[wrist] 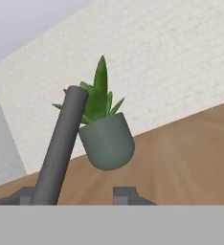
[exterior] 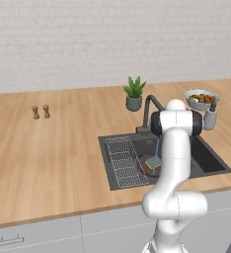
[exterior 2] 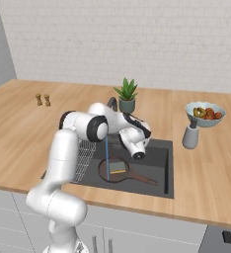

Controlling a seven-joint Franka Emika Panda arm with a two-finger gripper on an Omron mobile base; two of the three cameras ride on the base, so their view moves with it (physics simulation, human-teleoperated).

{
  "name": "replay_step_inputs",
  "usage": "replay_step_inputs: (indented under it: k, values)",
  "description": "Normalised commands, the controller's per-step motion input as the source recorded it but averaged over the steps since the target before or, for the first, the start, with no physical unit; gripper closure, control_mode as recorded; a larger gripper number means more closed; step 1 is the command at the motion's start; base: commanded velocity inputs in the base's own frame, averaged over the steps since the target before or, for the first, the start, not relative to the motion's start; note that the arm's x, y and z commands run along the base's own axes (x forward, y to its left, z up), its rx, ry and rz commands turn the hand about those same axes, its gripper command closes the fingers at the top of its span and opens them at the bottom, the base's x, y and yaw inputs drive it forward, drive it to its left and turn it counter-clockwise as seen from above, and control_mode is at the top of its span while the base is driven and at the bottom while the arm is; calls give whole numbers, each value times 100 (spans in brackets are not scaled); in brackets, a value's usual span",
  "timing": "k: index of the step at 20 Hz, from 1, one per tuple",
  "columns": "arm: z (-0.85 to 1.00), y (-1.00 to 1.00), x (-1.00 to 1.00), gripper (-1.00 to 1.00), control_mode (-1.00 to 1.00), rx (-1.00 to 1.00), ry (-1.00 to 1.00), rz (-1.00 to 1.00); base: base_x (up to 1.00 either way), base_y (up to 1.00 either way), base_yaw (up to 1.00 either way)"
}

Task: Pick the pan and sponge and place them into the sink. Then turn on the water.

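sponge (exterior 2: 118, 166) in pan (exterior 2: 118, 172), water (exterior 2: 107, 158) running; end effector (exterior 2: 139, 156) state unclear.

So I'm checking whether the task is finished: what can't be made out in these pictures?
- Pan: right half behind the arm in the left base view.
- Gripper: tips barely rise in the hand view; open or shut is unclear.
- Bowl contents: too small to name.
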Motion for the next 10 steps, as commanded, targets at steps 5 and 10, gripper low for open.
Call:
replay_step_inputs:
  k: [5, 10]
  values:
    - [-33, -77, 7, 100, -100, 18, -3, 0, 0, 0, 0]
    - [3, -78, -81, 100, -100, 30, -21, 3, 0, 0, 0]
